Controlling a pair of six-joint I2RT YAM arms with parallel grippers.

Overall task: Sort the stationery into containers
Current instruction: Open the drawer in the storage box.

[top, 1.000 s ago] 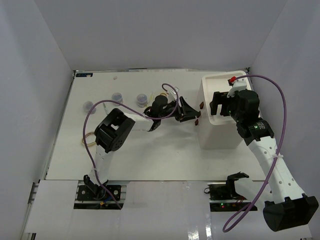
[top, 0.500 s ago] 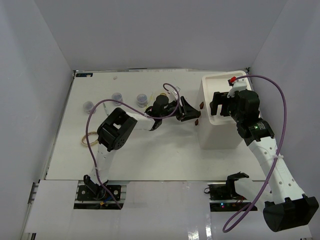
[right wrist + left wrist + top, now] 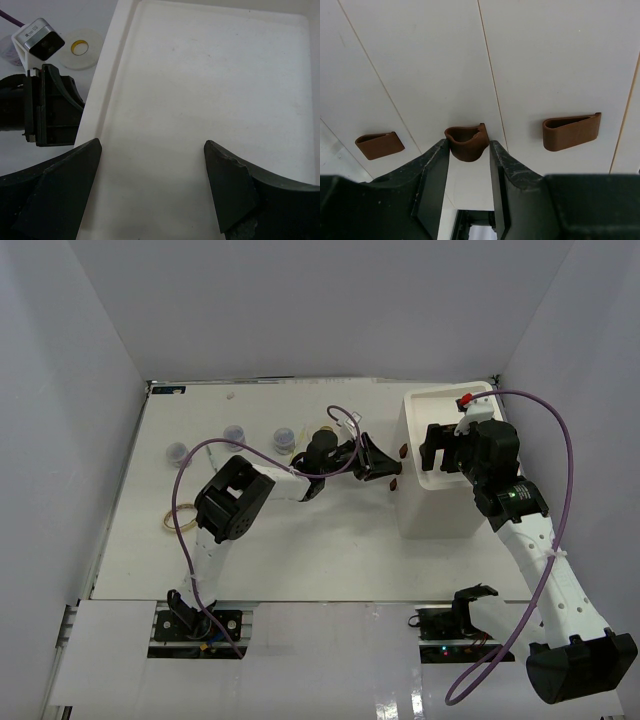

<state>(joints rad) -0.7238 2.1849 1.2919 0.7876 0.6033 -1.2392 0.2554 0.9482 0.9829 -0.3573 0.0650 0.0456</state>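
The white organiser (image 3: 440, 510) stands at the right. In the left wrist view its drawer front (image 3: 545, 60) carries three brown handles. My left gripper (image 3: 468, 144) is closing on the middle handle (image 3: 466, 136), and its fingers are on both sides of it. In the top view the left gripper (image 3: 388, 468) is at the organiser's left face. My right gripper (image 3: 152, 144) is open and empty above the shallow tray top (image 3: 200, 75). Three clear jars (image 3: 235, 433) and a thin loop band (image 3: 180, 519) lie at the left. The cream tape ring (image 3: 81, 48) lies beside the organiser. No pens show clearly.
Two more brown handles (image 3: 379, 145) (image 3: 571, 131) flank the middle one. White walls close the table on three sides. The left arm's purple cable (image 3: 185, 490) loops over the table's left part. A small red piece (image 3: 464, 401) sits on the right gripper's camera.
The left arm's elbow has shifted slightly and its gripper stays at the organiser's face. The right arm has not moved.
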